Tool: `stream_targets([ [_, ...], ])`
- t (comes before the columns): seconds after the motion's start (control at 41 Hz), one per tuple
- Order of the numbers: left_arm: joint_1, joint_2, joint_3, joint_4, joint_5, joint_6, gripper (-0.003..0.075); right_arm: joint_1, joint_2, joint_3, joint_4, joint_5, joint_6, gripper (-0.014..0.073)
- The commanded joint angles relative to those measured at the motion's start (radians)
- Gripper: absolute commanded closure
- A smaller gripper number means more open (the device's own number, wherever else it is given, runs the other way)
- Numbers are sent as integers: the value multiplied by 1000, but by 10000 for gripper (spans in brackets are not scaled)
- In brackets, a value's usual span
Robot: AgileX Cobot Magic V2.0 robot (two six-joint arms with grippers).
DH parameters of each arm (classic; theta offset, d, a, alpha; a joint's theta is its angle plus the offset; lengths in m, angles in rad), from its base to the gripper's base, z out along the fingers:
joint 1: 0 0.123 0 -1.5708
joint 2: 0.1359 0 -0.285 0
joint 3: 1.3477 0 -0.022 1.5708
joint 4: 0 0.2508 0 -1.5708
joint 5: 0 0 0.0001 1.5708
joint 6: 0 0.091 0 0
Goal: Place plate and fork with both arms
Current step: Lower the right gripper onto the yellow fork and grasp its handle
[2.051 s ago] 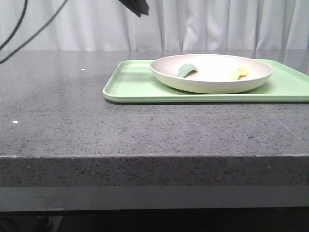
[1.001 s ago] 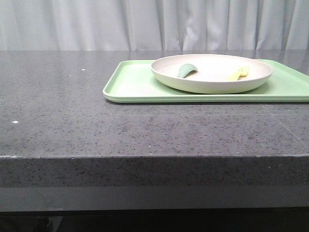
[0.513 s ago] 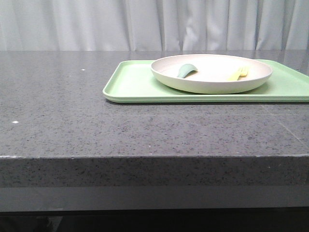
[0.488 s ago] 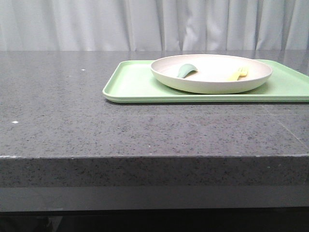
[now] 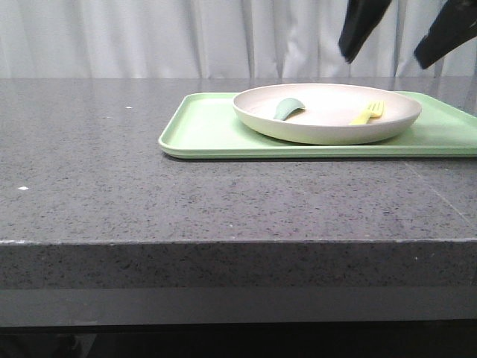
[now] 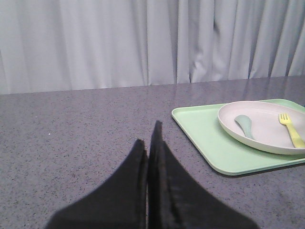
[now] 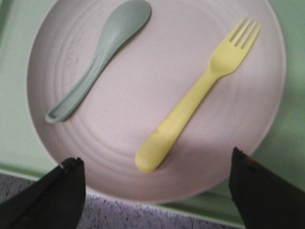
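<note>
Hovering at the upper right of the front view, the right gripper (image 5: 406, 33) hangs above the plate (image 5: 326, 132) with its jaws spread wide and empty. The plate sits on a green tray (image 5: 201, 130) at centre right of that view, holding the yellow fork (image 5: 367, 113) toward its right side and a grey-green spoon (image 5: 287, 109) toward its left. For a clean pickup, the right gripper would probably do best to descend straight over the fork's handle, jaws straddling it crosswise, closing only once the fingertips are just off the plate surface, so the fork is not pushed along it. The right wrist view alone shows the fork's diagonal lie, tines toward the upper right of the frame, handle end at lower centre between the two dark fingertips (image 7: 52, 195), well apart from the spoon. The left wrist view alone shows the left gripper (image 6: 148, 143), jaws pressed together and holding nothing, at lower centre over the bare grey table (image 6: 71, 133), with the tray at right of the frame.
</note>
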Motion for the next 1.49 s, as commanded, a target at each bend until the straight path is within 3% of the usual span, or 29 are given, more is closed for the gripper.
stream_targets([
  [0.0,3,12,-26,2,-72,-6,738,-7,52,-116,-15,0,41,-39],
  [0.195,3,12,-26,2,-72,-6,738,-11,203,-236,-16,90,93,-39],
  [0.684,3,12,-26,2,-72,-6,738,-35,259,-245,-16,62,109,-37],
  [0.781,3,12,-26,2,-72,-6,738,-35,259,-245,-16,62,109,46],
  [0.952,3,12,-26,2,-72,-6,738,-35,259,-245,-16,44,109,325],
  [1.026,3,12,-26,2,-72,-6,738,-35,259,-245,-16,38,109,398],
  [1.319,3,12,-26,2,-72,-6,738,-35,254,-247,-9,40,109,564],
  [1.465,3,12,-26,2,-72,-6,738,-35,231,-249,-8,34,109,575],
])
